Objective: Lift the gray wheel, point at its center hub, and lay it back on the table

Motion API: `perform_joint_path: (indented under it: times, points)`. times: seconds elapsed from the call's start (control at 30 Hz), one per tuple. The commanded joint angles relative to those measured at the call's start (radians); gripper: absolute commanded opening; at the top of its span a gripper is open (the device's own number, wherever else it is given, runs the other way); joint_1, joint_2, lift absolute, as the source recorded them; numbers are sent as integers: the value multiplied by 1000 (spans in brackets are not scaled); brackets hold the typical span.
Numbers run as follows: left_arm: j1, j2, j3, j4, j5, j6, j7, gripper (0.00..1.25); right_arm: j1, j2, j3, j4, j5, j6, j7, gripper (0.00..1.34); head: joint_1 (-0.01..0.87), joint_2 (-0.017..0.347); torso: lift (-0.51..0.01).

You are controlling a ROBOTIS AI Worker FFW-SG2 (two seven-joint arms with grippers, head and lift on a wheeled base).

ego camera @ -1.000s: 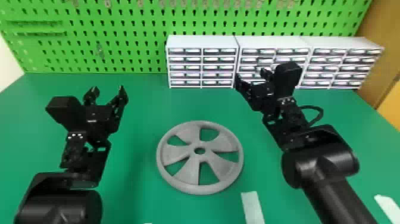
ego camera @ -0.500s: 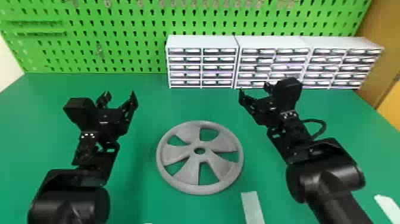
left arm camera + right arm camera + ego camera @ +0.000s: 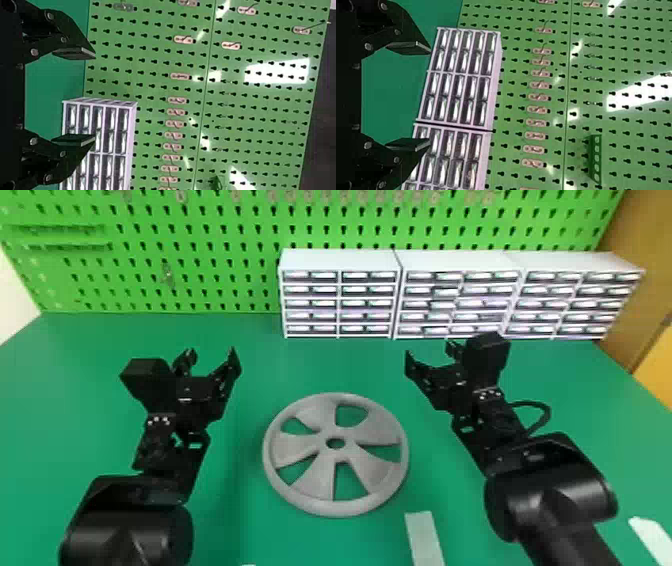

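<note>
The gray wheel (image 3: pixel 300 447) lies flat on the green table (image 3: pixel 260 355), its round center hub (image 3: pixel 335 435) facing up. Left of it my left gripper (image 3: pixel 210 355) is held above the table, fingers apart and empty. Beyond the wheel's right side, my right gripper (image 3: pixel 430 352) hangs at a similar height, also open. In the left wrist view the left gripper (image 3: pixel 95 96) has a wide gap between its pads; in the right wrist view the right gripper (image 3: pixel 430 95) looks the same. Neither touches the wheel.
White drawer cabinets (image 3: pixel 340 260) stand along the back right of the table, before a green pegboard (image 3: pixel 200 260). A pale strip (image 3: pixel 424 535) lies near the wheel's front right, and another (image 3: pixel 652 535) is at the far right.
My left gripper has moved right, toward the wheel's side. My right gripper has come lower and a little nearer in the head view. The wheel has stayed put.
</note>
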Motion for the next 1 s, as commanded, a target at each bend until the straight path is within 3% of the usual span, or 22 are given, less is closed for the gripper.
perform_joint_path:
  times: [0.0, 0.37, 0.73, 0.97]
  points:
    - [-1, -1, 3, 0, 0, -1, 0, 738, 2, 0, -7, -2, -1, 0, 0, 887, 692, 48, -96]
    - [-33, -6, 15, 3, -18, -8, 0, 738, -29, 0, -30, -3, -9, -17, 1, 885, 692, 48, -96]
    - [-266, -7, -13, 46, -91, -112, -6, 738, -217, -17, -4, -9, -23, -133, 3, 887, 692, 48, -96]
    - [-413, -26, -8, 46, -140, -176, -6, 739, -360, -32, -5, -38, -30, -190, 1, 888, 692, 48, -96]
